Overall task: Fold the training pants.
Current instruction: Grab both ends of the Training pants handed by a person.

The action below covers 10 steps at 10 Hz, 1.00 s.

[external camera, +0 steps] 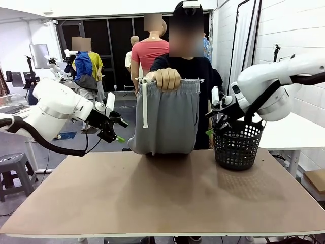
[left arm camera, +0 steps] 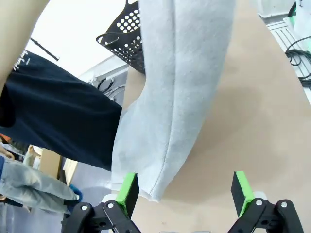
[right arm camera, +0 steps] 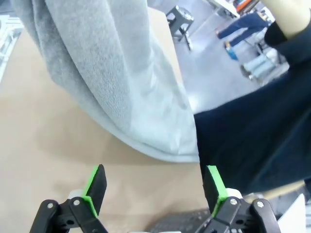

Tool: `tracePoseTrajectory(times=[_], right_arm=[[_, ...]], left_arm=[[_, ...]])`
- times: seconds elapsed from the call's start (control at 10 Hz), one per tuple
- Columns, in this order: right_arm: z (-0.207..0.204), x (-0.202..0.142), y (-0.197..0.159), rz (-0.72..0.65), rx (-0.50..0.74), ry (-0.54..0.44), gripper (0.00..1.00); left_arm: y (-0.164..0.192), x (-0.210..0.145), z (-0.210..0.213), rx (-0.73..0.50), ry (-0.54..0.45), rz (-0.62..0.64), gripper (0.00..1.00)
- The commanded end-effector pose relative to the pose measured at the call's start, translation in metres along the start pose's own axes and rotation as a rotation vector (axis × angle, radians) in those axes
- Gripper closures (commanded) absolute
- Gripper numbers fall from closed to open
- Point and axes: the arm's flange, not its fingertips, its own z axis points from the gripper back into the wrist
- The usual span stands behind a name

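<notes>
A person at the far side holds the light grey training pants (external camera: 167,119) up by the waistband in one hand (external camera: 166,79). A white drawstring (external camera: 144,104) hangs down the pants' left side, and their lower end hangs in the air above the table. My left gripper (external camera: 118,131) hovers left of the pants, open and holding nothing. In the left wrist view the grey fabric (left arm camera: 180,82) hangs just ahead of the open left gripper (left arm camera: 184,190). My right gripper (external camera: 219,120) is open right of the pants, over the basket. The right wrist view has the pants (right arm camera: 107,73) in front of my right gripper (right arm camera: 154,187), apart from it.
A black mesh basket (external camera: 237,145) stands at the table's far right. The brown tabletop (external camera: 162,193) is bare in front of the pants. The person's dark shirt (right arm camera: 252,126) lies close behind the pants.
</notes>
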Motion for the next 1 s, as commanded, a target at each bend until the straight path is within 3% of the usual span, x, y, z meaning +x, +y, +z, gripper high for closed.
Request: tracePoseTrajectory(times=[0.0, 0.1, 0.2, 0.5, 0.6, 0.9], right_arm=[[-0.017, -0.009, -0.011, -0.031, 0.027, -0.062, 0.0], [-0.009, -0.004, -0.009, -0.074, 0.024, 0.015, 0.0], [-0.003, -0.001, -0.002, -0.016, 0.012, -0.038, 0.0], [-0.011, -0.003, 0.002, -0.046, 0.012, -0.066, 0.0], [-0.017, -0.006, 0.005, -0.035, -0.004, -0.15, 0.0], [-0.03, -0.016, 0.003, -0.057, 0.037, -0.194, 0.0]], left_arm=[[0.007, 0.002, -0.016, 0.033, 0.019, 0.032, 0.0], [0.006, 0.009, -0.012, 0.089, 0.089, 0.097, 0.0], [0.002, -0.005, -0.01, 0.009, 0.007, 0.031, 0.0], [0.002, -0.003, -0.017, 0.02, 0.048, 0.056, 0.0], [0.0, -0.006, -0.019, 0.053, -0.003, 0.062, 0.0], [0.003, -0.003, -0.033, 0.051, -0.082, 0.037, 0.0]])
